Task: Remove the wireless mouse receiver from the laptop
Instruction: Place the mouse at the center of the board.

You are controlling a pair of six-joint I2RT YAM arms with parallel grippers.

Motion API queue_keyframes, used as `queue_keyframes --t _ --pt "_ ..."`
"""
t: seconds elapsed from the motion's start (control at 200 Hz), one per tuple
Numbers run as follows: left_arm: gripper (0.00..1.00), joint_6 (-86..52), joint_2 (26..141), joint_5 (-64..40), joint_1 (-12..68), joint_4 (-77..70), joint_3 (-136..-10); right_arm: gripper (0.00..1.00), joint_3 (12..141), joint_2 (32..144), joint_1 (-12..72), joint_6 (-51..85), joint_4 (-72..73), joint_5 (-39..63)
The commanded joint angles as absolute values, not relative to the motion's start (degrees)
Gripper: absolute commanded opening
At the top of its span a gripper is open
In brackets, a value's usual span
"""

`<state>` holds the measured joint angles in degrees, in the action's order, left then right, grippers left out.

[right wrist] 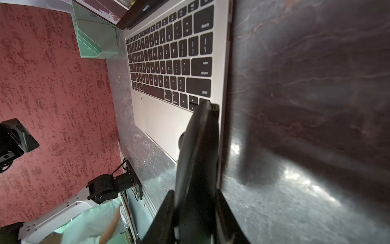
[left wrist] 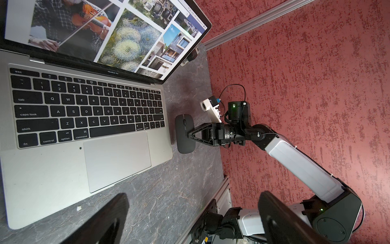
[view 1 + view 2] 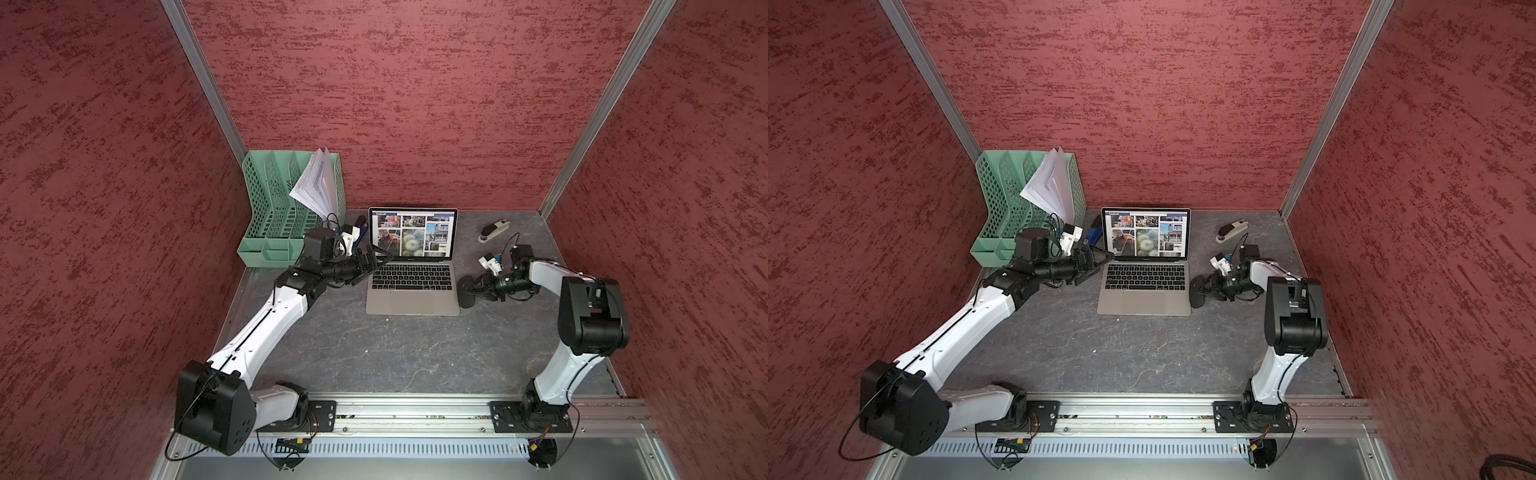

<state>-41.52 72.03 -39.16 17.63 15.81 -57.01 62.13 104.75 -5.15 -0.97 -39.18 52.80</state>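
Grey surface, open laptop at back centre, long axis left to right, screen facing arms, receiver not made out, left jaws wide by its hinge, right jaws clamping mouse.

a blurred black shape hides part of the laptop's right edge.

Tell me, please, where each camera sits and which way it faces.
Top views: above the front rail, looking down at the laptop; left arm, right arm, left claw, right claw show.
Left wrist: at the laptop's left edge, facing across it to the right arm; own open fingers show.
Right wrist: low at its right edge, facing the left arm; own fingers show.
Shared: both wrist views show the keyboard.
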Motion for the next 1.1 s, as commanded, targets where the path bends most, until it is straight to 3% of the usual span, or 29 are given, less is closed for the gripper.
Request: queue_keyframes --t 0.0,0.621,0.851,1.047,1.092 --pt "1.0 -40.5 73.1 -39.0 17.1 15.4 -59.4 0.0 64.4 106.7 -6.5 -6.4 -43.3 50.2" --pt "1.0 -39.8 74.4 -38.8 17.1 16.9 -60.7 0.0 67.5 112.2 -7.8 -7.5 -43.9 45.4" --pt "1.0 -39.8 74.1 -38.9 17.1 17.0 -60.5 0.35 67.6 111.6 -8.7 -7.2 -44.7 42.1" --pt "1.0 -39.6 73.8 -39.0 17.1 17.2 -60.1 0.79 67.0 112.0 -8.8 -6.6 -44.1 40.3" --pt "1.0 -39.5 73.7 -39.0 17.1 17.2 -60.0 0.96 67.1 112.1 -8.8 -6.4 -44.2 39.7"
